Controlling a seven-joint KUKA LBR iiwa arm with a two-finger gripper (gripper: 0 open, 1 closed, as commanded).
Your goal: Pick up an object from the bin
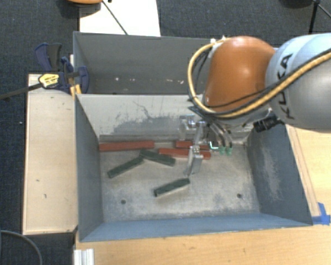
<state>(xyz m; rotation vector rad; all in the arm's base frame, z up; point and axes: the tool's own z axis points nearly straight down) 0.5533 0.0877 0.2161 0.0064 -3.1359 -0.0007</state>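
My gripper hangs below the orange wrist cover, right of the bin's middle. It comes down over the right end of a red-brown bar, and its tip ends just above a dark green bar that lies alone on the floor. Another dark green bar lies just to its left, against the red-brown bar. Whether the gripper touches any of them is hidden.
A long red-brown bar lies along the back wall's foot at the left. A third dark green bar lies slanted left of centre. The arm and its cables cover the bin's back right part.
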